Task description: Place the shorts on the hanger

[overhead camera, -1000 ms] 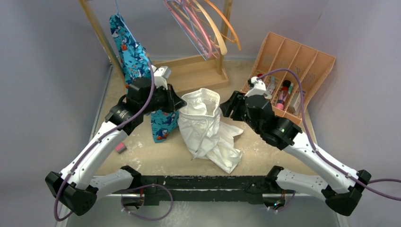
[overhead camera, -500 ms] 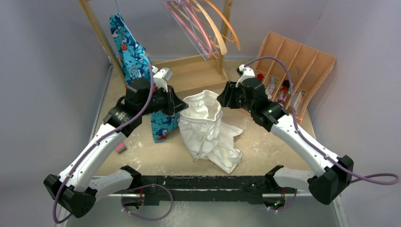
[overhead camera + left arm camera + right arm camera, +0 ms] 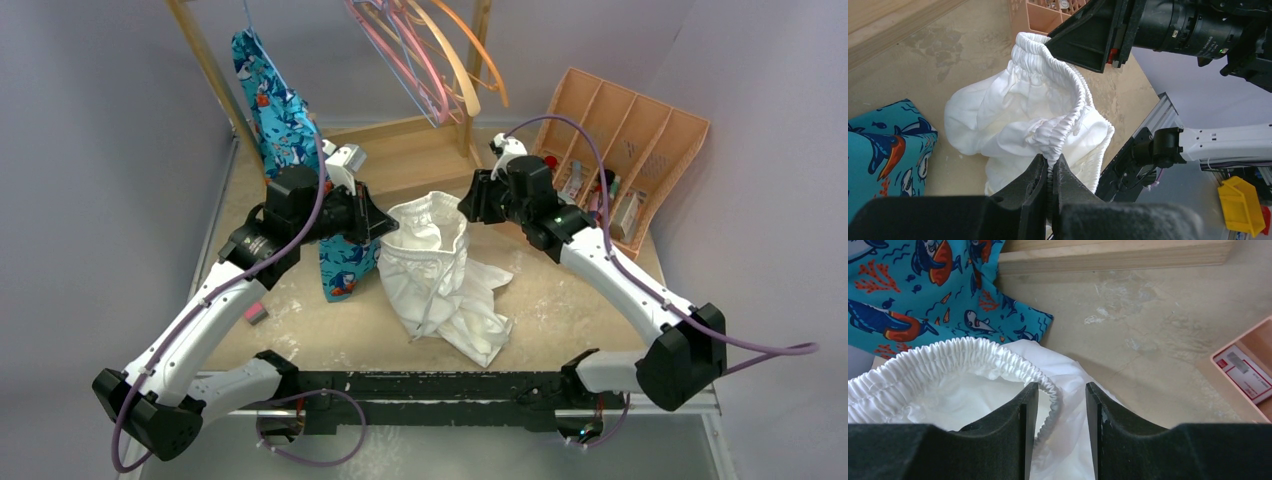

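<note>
One pair of shorts (image 3: 1038,115), soft, limp: left gripper (image 3: 1049,172) pinches waistband; right gripper (image 3: 1058,405) open, straddling waistband's opposite side.

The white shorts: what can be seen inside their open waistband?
Inside the white shorts only folded white fabric lining shows; whatever lies deeper, and the table beneath them, is covered.

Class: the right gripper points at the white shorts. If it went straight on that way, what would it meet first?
The elastic waistband of the shorts: it already lies between the right gripper's open fingers, apparently untouched.
</note>
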